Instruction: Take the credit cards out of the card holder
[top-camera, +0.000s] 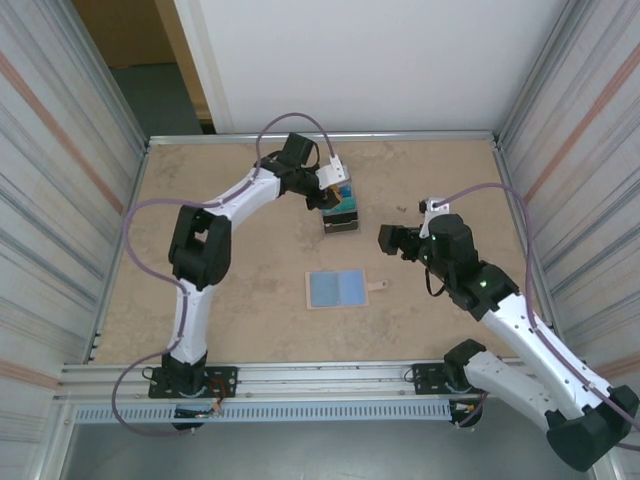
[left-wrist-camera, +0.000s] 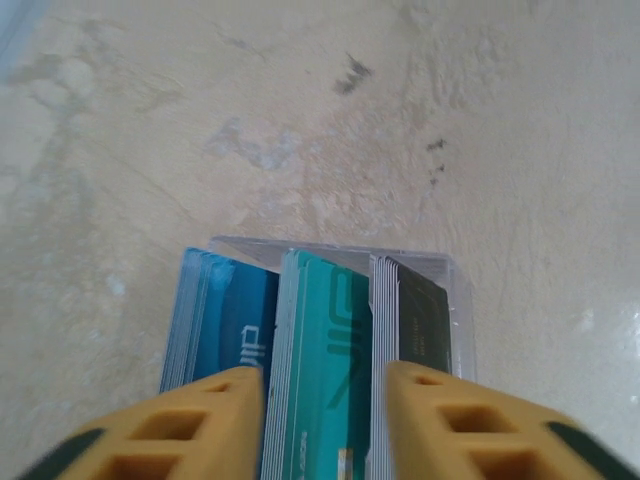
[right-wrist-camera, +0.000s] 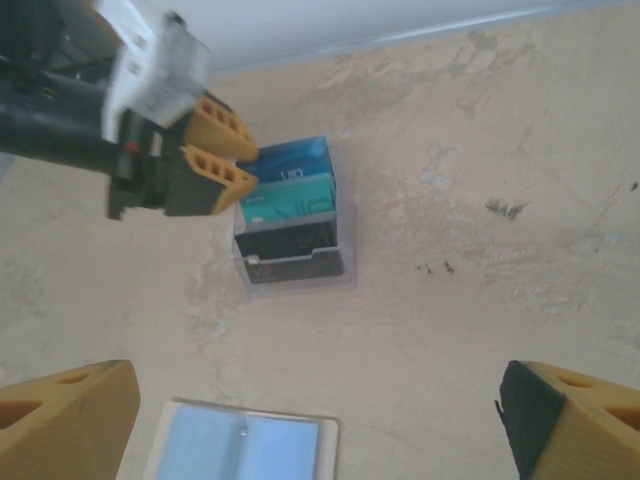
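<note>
Three upright stacks of thin cards (left-wrist-camera: 320, 350), clear plastic holder (left-wrist-camera: 458, 295)

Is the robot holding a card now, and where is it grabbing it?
Nothing looks held. The left gripper is part-open above the card holder; the right gripper is open and empty.

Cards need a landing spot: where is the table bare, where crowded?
Bare: table between left arm and blue board, and the far-right corner behind the right claw. Crowded: at the card holder, under the left claw.
</note>
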